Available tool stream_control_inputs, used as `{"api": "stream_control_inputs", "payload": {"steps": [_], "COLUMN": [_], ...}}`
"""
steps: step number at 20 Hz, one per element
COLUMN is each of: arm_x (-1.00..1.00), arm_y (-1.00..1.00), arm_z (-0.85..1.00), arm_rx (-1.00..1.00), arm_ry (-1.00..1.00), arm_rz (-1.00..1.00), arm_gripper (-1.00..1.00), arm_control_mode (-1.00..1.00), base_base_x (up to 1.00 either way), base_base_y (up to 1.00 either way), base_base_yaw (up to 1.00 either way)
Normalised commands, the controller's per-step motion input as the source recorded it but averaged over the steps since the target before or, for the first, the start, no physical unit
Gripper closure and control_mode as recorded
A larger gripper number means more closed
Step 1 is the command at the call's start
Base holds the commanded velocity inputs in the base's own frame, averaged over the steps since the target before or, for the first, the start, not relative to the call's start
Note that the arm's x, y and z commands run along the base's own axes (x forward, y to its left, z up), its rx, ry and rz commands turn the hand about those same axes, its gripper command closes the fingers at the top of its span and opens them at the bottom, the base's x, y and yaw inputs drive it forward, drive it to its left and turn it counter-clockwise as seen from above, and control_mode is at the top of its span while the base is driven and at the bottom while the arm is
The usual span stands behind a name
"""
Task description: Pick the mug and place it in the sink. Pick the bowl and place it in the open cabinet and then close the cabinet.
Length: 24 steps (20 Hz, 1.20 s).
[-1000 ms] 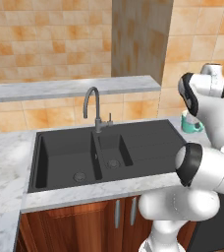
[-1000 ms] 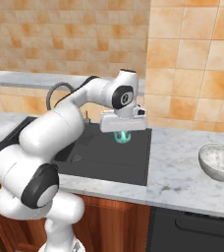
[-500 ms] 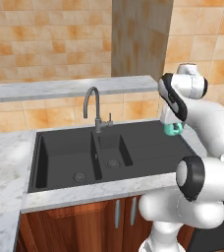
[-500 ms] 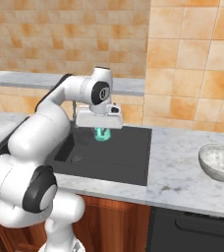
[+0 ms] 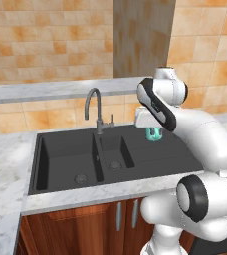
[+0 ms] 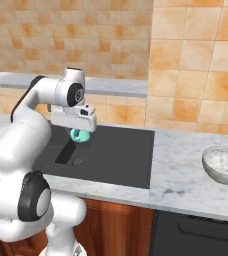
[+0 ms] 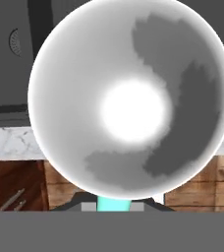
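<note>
The end effector (image 6: 81, 133) holds the mug (image 5: 153, 133) tight, up in the air, with the black sink (image 5: 150, 157) right below it (white inside showing).

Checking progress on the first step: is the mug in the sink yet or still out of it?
Out. The mug hangs held in the gripper above the sink's drainboard, not resting in a basin.

I find no writing to read here: no label, brand, number or sign on anything my cameras take in.
</note>
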Motion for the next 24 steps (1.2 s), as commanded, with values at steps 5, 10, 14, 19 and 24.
{"api": "stream_control_inputs", "payload": {"steps": [5, 10, 14, 19, 24], "arm_x": [-0.05, -0.01, 0.0, 0.0, 0.12], "arm_y": [1.0, 1.0, 1.0, 0.97, 0.67], "arm_z": [0.0, 0.0, -0.01, -0.18, -0.31], "arm_rx": [-0.01, -0.02, 0.0, 0.0, -0.02], "arm_ry": [0.0, 0.0, 0.01, 0.03, 0.0], "arm_rz": [-0.29, -0.29, -0.28, -0.24, -0.21], "arm_gripper": [1.0, 1.0, 1.0, 1.0, 1.0], "arm_control_mode": [-1.0, -1.0, -1.0, -1.0, -1.0], "base_base_x": [0.0, 0.0, 0.0, 0.0, 0.0], "base_base_y": [0.0, 0.0, 0.0, 0.0, 0.0], "base_base_yaw": [0.0, 0.0, 0.0, 0.0, 0.0]}}
